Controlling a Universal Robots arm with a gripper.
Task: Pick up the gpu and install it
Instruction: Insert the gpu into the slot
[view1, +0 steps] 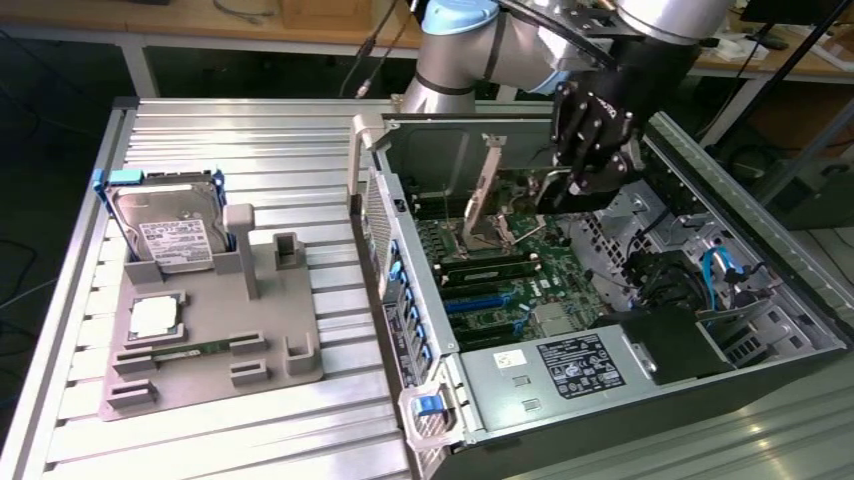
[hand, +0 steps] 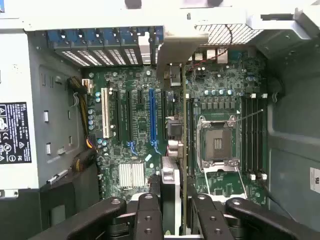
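Observation:
The gpu (hand: 183, 165) is seen edge-on as a thin dark board with a silvery bracket (hand: 172, 55) at its far end. It stands upright over the motherboard (hand: 125, 150), between the blue slot (hand: 153, 115) and the CPU socket (hand: 217, 145). My gripper (hand: 175, 220) is shut on its near edge, one black finger (hand: 149, 215) on each side. In the exterior view the gripper (view1: 571, 192) reaches down into the open computer case (view1: 400, 260), with the gpu (view1: 481, 195) held on edge near the back wall. I cannot tell whether the card touches a slot.
Left of the case, a grey fixture (view1: 274, 360) holds a silver hard drive (view1: 167, 225) in a blue frame and a square chip (view1: 154, 318). Inside the case are the power supply (view1: 574, 365), memory sticks (view1: 487, 268) and cables (view1: 721, 265). The case walls stand close around the gripper.

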